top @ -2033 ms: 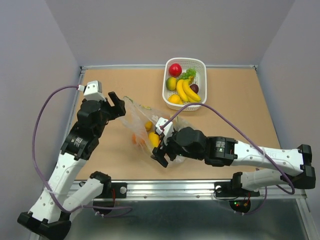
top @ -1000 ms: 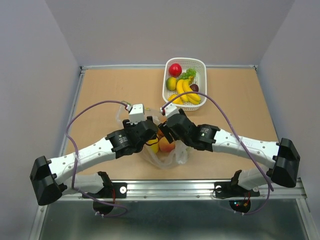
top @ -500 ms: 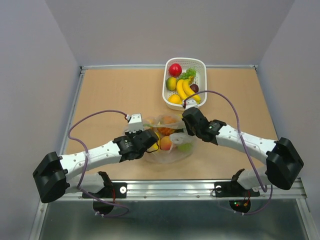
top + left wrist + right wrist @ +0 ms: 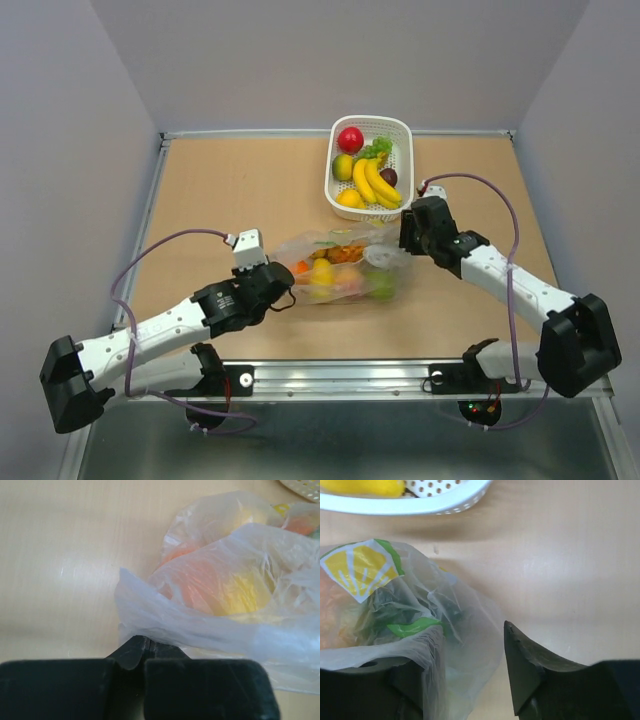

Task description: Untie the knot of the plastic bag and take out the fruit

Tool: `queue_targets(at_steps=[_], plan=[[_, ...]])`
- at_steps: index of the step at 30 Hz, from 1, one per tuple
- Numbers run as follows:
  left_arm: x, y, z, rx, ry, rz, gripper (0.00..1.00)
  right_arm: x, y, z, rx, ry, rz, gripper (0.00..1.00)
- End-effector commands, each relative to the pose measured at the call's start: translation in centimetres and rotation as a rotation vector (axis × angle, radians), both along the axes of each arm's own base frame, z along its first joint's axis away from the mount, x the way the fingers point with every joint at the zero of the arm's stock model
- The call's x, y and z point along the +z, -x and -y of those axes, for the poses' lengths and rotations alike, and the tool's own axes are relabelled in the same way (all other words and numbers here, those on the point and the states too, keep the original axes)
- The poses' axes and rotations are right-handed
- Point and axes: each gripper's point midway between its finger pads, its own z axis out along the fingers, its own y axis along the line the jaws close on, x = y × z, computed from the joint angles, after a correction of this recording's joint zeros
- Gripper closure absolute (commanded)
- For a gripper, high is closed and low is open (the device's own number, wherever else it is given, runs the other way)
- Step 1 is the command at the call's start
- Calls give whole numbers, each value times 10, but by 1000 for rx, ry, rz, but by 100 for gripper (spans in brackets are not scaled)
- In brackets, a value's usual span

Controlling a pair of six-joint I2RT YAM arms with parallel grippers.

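Note:
The plastic bag [image 4: 342, 266] lies stretched sideways mid-table, with the fruit [image 4: 322, 271] inside: orange, yellow, pink-orange and green pieces. My left gripper [image 4: 291, 291] is shut on the bag's left edge; in the left wrist view its closed tips [image 4: 145, 641] pinch the film [image 4: 200, 625] in front of an orange and a yellow fruit [image 4: 235, 587]. My right gripper [image 4: 404, 240] is at the bag's right end. Its jaws stand apart [image 4: 470, 665], with loose film [image 4: 465, 630] between them and draped over the left finger. I cannot make out the knot.
A white slotted basket [image 4: 330, 175] stands behind the bag with a red apple [image 4: 350, 138], bananas [image 4: 378, 182] and other fruit. Its rim [image 4: 420, 502] sits just beyond the right gripper. Purple cables arc over both arms.
Both grippers moved apart, left one down, right one right toward the basket. The bag went from a bunched heap to a flat sideways stretch. The left gripper closed on its edge.

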Motion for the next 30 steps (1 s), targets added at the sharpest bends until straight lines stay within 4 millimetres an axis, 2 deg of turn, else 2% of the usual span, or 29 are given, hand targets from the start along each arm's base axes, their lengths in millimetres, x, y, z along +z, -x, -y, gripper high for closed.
queue_targets(at_steps=[1, 3, 4, 5, 6, 8, 9, 10, 11, 12, 14, 16, 17, 18, 19, 23, 26, 30], plan=[[7, 1, 4, -38, 21, 3, 99, 37, 6, -23, 150, -101, 78, 36], [16, 0, 15, -79, 56, 12, 83, 57, 11, -31, 212, -137, 122, 30], [25, 1, 23, -127, 72, 20, 62, 70, 13, -36, 247, -144, 150, 27], [32, 1, 28, -152, 91, 29, 51, 82, 19, -43, 294, -168, 173, 25], [46, 0, 37, -182, 130, 49, 42, 98, 24, -47, 328, -183, 209, 25], [58, -1, 42, -213, 144, 65, 26, 123, 32, -54, 388, -190, 244, 24], [62, 0, 45, -239, 135, 69, 23, 135, 36, -56, 406, -192, 268, 24], [76, -2, 48, -247, 150, 84, 21, 147, 39, -57, 425, -185, 279, 24], [80, -2, 49, -254, 148, 86, 21, 144, 43, -58, 437, -176, 269, 24], [90, -3, 51, -265, 145, 91, 21, 159, 47, -66, 485, -187, 290, 24], [98, -3, 49, -269, 126, 92, 20, 176, 52, -72, 523, -194, 305, 25], [113, -8, 48, -265, 104, 114, 21, 183, 58, -81, 566, -184, 308, 25], [114, -8, 46, -261, 78, 107, 21, 186, 58, -83, 574, -177, 311, 25], [118, -12, 42, -242, 53, 118, 20, 196, 62, -90, 602, -181, 326, 26], [124, -17, 44, -235, 34, 122, 21, 197, 63, -94, 615, -176, 321, 26], [127, -28, 41, -210, -66, 127, 21, 190, 71, -120, 704, -155, 281, 27], [124, -39, 41, -182, -123, 140, 19, 165, 74, -138, 745, -113, 218, 27], [120, -64, 34, -156, -195, 148, 19, 112, 65, -130, 677, -13, 109, 28]])
